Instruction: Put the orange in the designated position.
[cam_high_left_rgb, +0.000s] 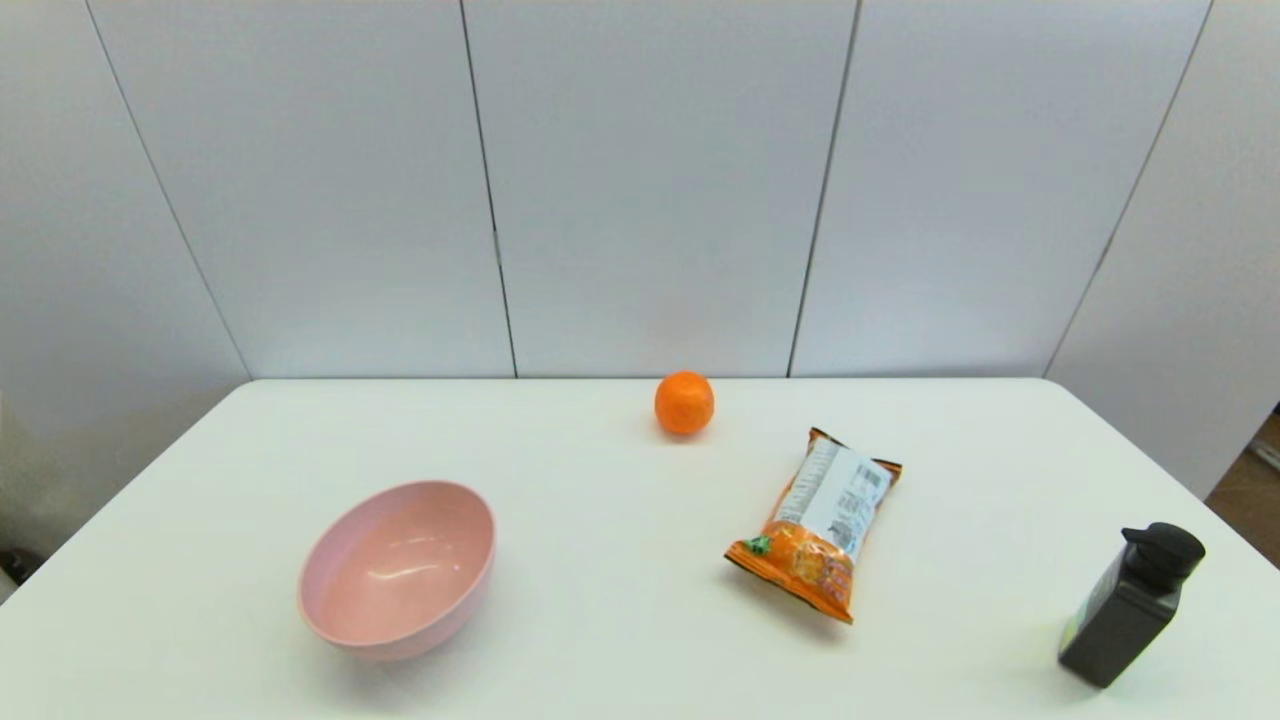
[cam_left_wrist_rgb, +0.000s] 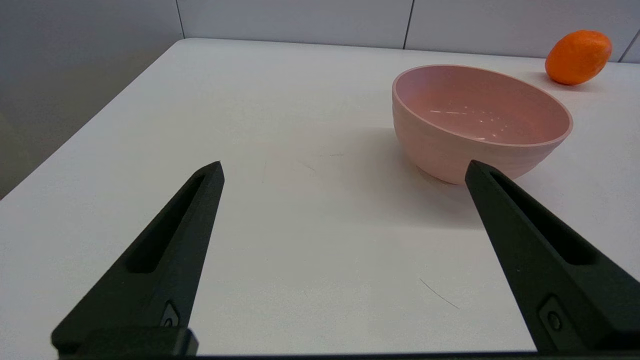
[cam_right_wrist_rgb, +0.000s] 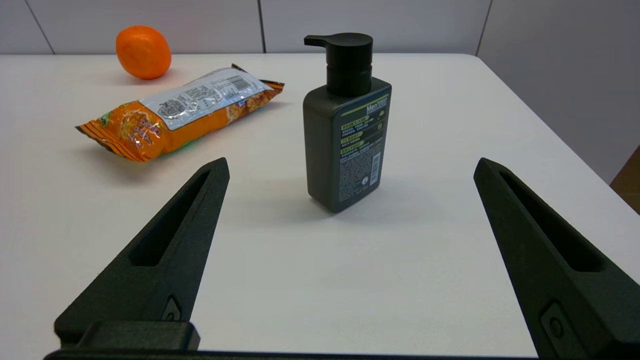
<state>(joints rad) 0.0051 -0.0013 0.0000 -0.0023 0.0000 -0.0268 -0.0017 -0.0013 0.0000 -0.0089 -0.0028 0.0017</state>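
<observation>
Head view is showing the orange (cam_high_left_rgb: 684, 402) sitting at the far middle of the white worktop (cam_high_left_rgb: 620, 600), past the pink bowl (cam_high_left_rgb: 398, 570) and snack bag (cam_high_left_rgb: 822, 520). A dark pump bottle (cam_high_left_rgb: 1133, 605) is standing near the right edge. Left hand (cam_left_wrist_rgb: 345, 167) and right hand (cam_right_wrist_rgb: 352, 165) are both hanging wide open, holding nothing, low by the near edge.

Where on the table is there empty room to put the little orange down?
Widest bare stretch of the white table: between the pink plastic bowl and the orange-and-white snack packet. Also free: left of the bowl. More crowded on the right, around the packet and the dark pump bottle. The small round orange sits at the far edge.
</observation>
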